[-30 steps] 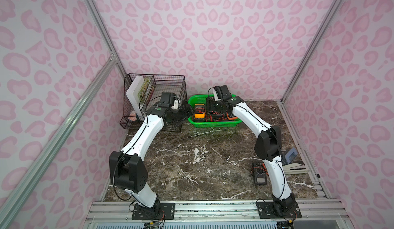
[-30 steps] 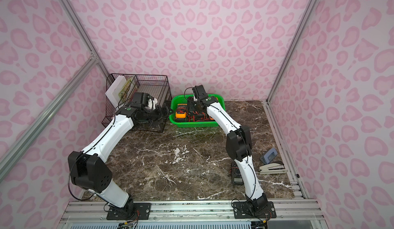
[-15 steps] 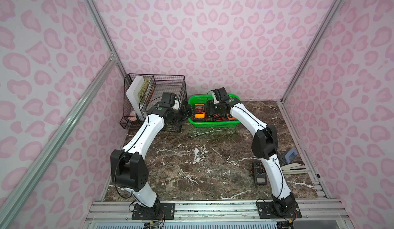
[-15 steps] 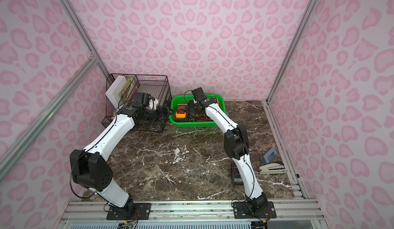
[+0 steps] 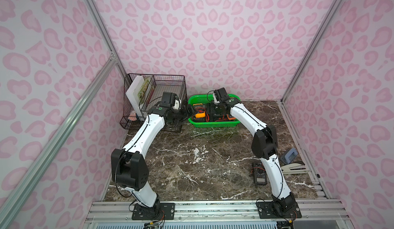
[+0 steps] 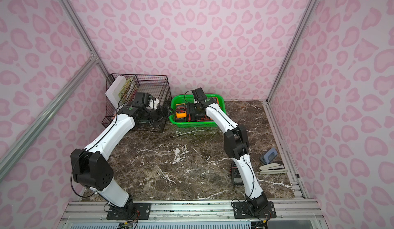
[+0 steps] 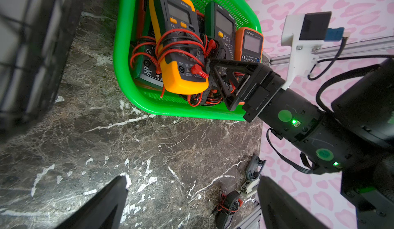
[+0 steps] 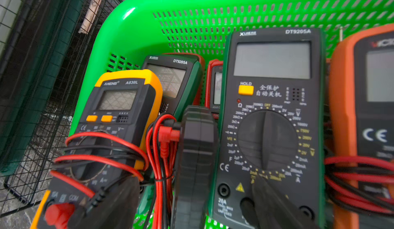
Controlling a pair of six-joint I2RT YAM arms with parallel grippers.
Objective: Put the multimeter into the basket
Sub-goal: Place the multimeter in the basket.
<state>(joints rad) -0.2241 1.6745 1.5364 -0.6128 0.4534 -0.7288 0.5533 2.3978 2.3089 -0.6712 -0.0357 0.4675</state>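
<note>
In the green basket (image 5: 213,124) at the back of the worktop (image 5: 191,164) lie a yellow multimeter (image 7: 179,46), a green multimeter (image 8: 270,110) and an orange multimeter (image 7: 249,44). A black multimeter (image 8: 196,149) stands edge-on among them, its face hidden, between the widely parted fingers of the right end effector (image 8: 191,177). The left end effector (image 7: 193,179) hangs wide and empty just beside the basket. Another meter (image 5: 259,175) is half hidden behind the right arm (image 5: 275,174). Both arms stand about as they did a second ago.

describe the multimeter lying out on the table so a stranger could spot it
On the dark marble table, go to the near end, beside the right arm's lower white link. A dark multimeter lies flat there with red and black leads around it. Unlike the other meters, piled in the green basket, it lies on bare marble, darker than the pale stapler nearby.
</note>
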